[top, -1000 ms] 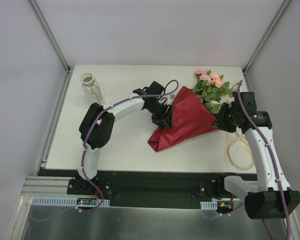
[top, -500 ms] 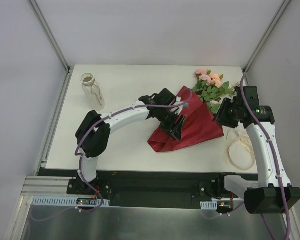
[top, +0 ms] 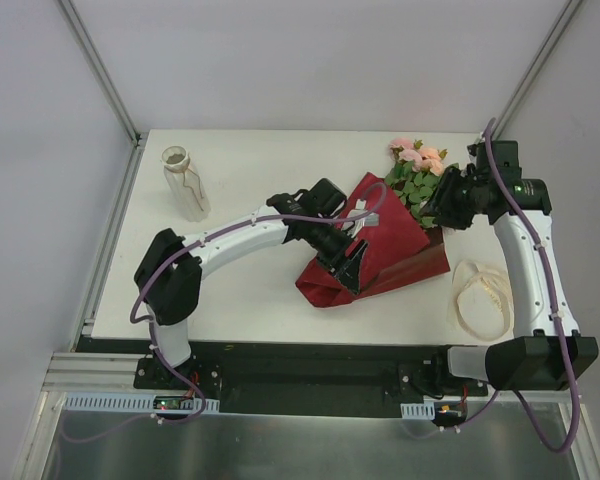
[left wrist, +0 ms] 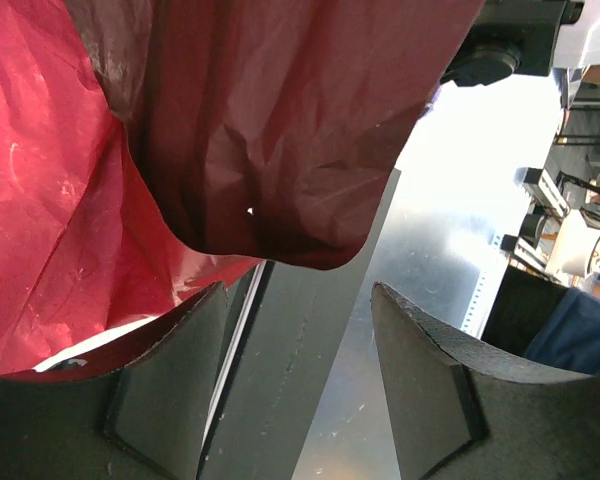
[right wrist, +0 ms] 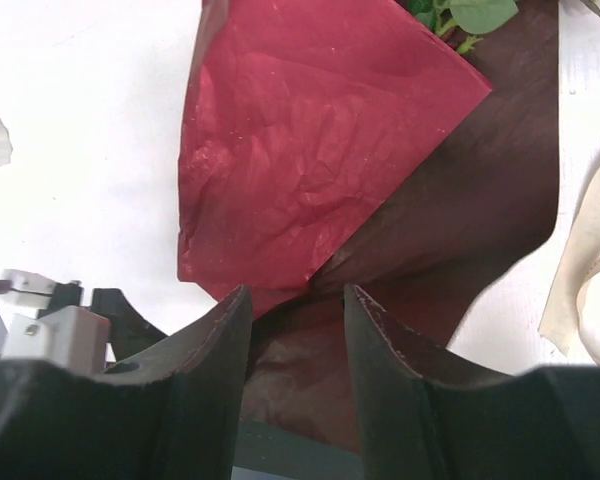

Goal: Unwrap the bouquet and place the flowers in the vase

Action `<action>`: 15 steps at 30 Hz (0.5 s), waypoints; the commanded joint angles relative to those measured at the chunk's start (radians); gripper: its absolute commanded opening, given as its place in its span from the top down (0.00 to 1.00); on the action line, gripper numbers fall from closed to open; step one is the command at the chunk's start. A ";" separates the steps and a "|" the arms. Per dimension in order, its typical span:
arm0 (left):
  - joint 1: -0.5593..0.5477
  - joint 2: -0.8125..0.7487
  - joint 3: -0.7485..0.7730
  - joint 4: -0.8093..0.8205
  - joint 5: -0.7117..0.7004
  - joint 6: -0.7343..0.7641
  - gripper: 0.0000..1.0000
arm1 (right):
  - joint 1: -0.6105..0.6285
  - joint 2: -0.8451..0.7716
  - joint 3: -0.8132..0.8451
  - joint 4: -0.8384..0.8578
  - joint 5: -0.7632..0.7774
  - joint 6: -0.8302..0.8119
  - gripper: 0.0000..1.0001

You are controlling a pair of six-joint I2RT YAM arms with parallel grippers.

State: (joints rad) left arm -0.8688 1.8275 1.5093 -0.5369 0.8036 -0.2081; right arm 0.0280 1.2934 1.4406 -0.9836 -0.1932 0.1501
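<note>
Just past the tips of my left claw [left wrist: 300, 300] hangs a drooping edge of the dark red wrapping paper [left wrist: 280, 100]. The fingers stand apart with nothing between them. A second ago this claw sat at the sheet's far left edge; it now sits over the near part of the sheet. Below my right claw [right wrist: 298, 300], whose fingers are likewise parted and empty, the paper lies spread open, as it already did a second ago. That claw has moved up beside the leaves. The sheet is thin and crinkled, bright red on one face and dull maroon where it folds into shadow. Right beside the right claw the flowers [top: 418, 157] rest on the white table [top: 250, 170], small pink and cream blooms over rounded green leaves. A flat cream ribbon [top: 485, 293] lies in loose loops on that claw's near side. Well off to the left claw's left stands the vase [top: 185, 185], clear glass with a narrow neck.
</note>
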 commanded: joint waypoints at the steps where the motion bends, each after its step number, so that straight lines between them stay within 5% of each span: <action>1: 0.004 -0.020 0.029 -0.035 0.023 0.067 0.41 | 0.033 0.032 0.067 -0.026 -0.042 0.017 0.55; 11: 0.074 -0.040 0.028 -0.035 -0.228 -0.014 0.50 | 0.173 -0.080 -0.409 0.048 -0.069 0.043 0.59; 15: 0.126 -0.057 0.020 -0.034 -0.270 -0.033 0.46 | 0.176 -0.137 -0.526 0.068 -0.081 0.037 0.59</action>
State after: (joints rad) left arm -0.7879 1.8286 1.5093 -0.5640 0.6094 -0.2108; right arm 0.2008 1.2438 0.9604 -0.9283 -0.2584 0.1802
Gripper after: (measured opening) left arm 0.509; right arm 0.409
